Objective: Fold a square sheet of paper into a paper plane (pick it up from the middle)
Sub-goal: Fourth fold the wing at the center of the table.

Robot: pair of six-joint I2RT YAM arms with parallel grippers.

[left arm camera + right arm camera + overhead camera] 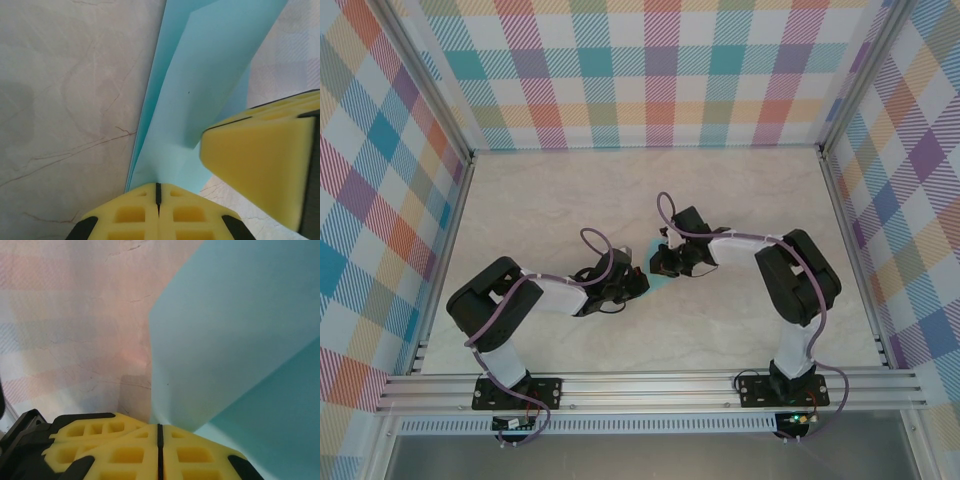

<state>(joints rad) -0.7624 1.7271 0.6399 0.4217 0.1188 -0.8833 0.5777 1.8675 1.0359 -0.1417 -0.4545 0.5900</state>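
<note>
Top external first: my two arms meet mid-frame. My left gripper [626, 285] and right gripper [667, 264] sit almost nose to nose, and the square sheet of paper [658, 281] is just a turquoise sliver between them, over the pale marbled table [740, 200].

Left wrist now: my left fingertips [135, 217] are ribbed yellow foam, pressed together at bottom centre. The sheet's lower end is pinched in their seam. From there it fans toward the upper right, thin, matt and smooth, already in overlapping layers with a sharp diagonal crease. The right gripper's blunt yellow pad comes in from the right edge of the frame, up against the sheet's side.

Right wrist: my right fingertips [125, 455] are closed on each other too, and the paper rises straight out of their seam. One light panel sweeps to the upper right, with a darker layer at the lower right.

The worry is two tight pinches so near each other on paper this thin. If my arms pull apart, I reckon it tears or creases wrongly. If one pad slips on that smooth surface, the layers slide and the fold goes crooked.
</note>
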